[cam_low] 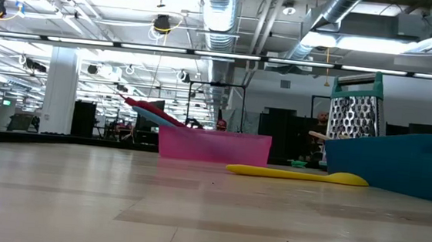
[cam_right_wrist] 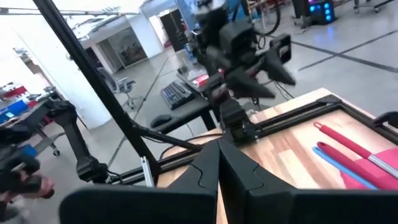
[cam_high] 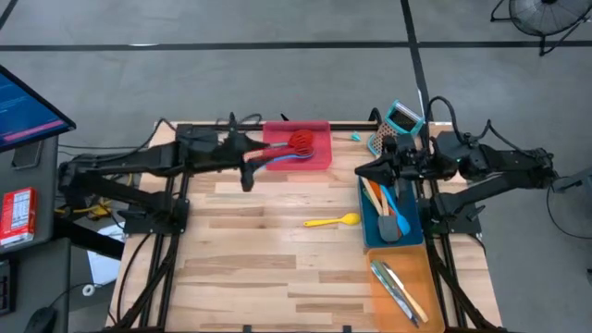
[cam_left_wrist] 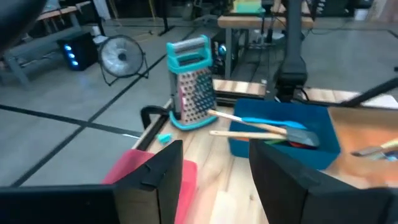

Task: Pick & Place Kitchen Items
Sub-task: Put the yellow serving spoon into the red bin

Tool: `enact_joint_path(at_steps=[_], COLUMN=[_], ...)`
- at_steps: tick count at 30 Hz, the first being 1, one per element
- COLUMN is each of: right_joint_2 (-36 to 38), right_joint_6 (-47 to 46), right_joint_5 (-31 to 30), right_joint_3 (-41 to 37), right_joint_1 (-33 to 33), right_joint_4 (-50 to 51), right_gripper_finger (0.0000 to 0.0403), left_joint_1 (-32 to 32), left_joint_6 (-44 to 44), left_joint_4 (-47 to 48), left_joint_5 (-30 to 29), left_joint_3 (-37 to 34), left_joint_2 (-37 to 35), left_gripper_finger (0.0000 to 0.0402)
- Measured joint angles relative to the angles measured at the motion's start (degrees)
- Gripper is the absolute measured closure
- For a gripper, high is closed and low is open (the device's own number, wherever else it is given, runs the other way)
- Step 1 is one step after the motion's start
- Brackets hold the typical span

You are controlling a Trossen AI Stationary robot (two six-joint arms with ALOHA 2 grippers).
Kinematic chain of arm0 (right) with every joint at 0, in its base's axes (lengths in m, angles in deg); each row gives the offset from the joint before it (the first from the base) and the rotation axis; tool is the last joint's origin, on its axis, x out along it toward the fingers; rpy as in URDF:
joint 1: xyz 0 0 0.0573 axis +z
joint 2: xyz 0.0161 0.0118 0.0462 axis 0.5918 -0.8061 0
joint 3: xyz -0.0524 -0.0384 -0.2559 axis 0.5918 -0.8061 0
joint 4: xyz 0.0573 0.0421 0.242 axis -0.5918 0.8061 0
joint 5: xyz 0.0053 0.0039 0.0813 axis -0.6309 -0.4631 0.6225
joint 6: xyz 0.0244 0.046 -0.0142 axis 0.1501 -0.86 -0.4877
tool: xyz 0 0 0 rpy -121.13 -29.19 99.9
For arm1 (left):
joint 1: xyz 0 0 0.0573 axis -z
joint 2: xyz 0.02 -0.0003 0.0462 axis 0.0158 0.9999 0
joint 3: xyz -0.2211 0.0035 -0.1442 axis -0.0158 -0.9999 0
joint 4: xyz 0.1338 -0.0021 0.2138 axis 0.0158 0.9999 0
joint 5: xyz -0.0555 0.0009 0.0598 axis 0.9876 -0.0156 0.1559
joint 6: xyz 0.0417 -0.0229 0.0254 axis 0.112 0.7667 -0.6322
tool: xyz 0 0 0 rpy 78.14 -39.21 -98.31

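Your left end effector (cam_high: 248, 176) hangs at about 11 o'clock, well above the desk (cam_high: 250, 268), just beside the near-left corner of the red tray (cam_high: 319, 159); its fingers (cam_left_wrist: 163, 171) stand apart and nothing is between them. Your right end effector (cam_high: 363, 172) hangs at about 2 o'clock, above the far end of the blue tray (cam_high: 370, 236), fingers pressed together and empty.

Location of the kitchen items:
- A red utensil (cam_high: 301, 141) and a blue-handled utensil (cam_high: 294, 158) lie in the red tray, handles leaning over its left edge, as the low view confirms.
- A yellow spoon (cam_high: 333, 221) lies flat on the bare desk near centre, between the red tray and the blue tray, touching neither.
- The blue tray at 3 o'clock holds several utensils, wooden-handled, blue, orange and grey (cam_high: 389, 228).
- The orange tray (cam_high: 427, 277) at 4 to 5 o'clock holds silver cutlery (cam_high: 396, 288).

The teal-topped box grater (cam_high: 396, 127) stands upright at 1 o'clock, beyond the blue tray
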Motion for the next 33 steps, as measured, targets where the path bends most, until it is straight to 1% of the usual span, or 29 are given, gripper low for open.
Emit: enact_joint_path(at_steps=[5,9,13,16,18,23,27,33], right_joint_2=[-0.3,-1.0,-2.1,-3.1,-4.1,-5.2,-5.1,-4.8], right_joint_6=[0.1,0.1,-0.4,-1.7,-1.8,-2.0,-2.0,-2.0], right_joint_5=[0.2,0.1,0.0,0.0,0.0,0.0,0.0,0.0], right_joint_3=[0.0,0.0,0.0,0.0,0.0,0.0,0.0,0.0], right_joint_1=[-0.3,-0.3,0.2,0.9,1.5,2.4,3.3,3.7], right_joint_4=[0.0,-0.3,-0.1,0.2,-0.1,-2.3,-4.9,-6.9], right_gripper_finger=[0.04,0.04,0.04,0.04,0.04,0.04,0.04,0.04], left_joint_1=[4.1,6.6,8.7,10.2,11.3,14.0,15.6,16.0], left_joint_6=[0.0,0.0,0.7,4.8,5.5,3.0,3.0,3.0], left_joint_4=[-1.7,-4.8,-7.6,-10.8,-12.6,-15.9,-19.6,-25.4], left_joint_5=[-1.0,-1.3,-0.6,-0.4,-0.4,2.4,1.6,2.2], left_joint_3=[0.0,0.0,-0.1,-0.1,-0.1,-0.1,-0.1,-0.1], left_joint_2=[4.2,10.5,18.2,23.2,26.4,33.8,38.8,45.4], left_gripper_finger=[0.0215,0.0194,0.0182,0.0179,0.0179,0.0179,0.0177,0.0176])
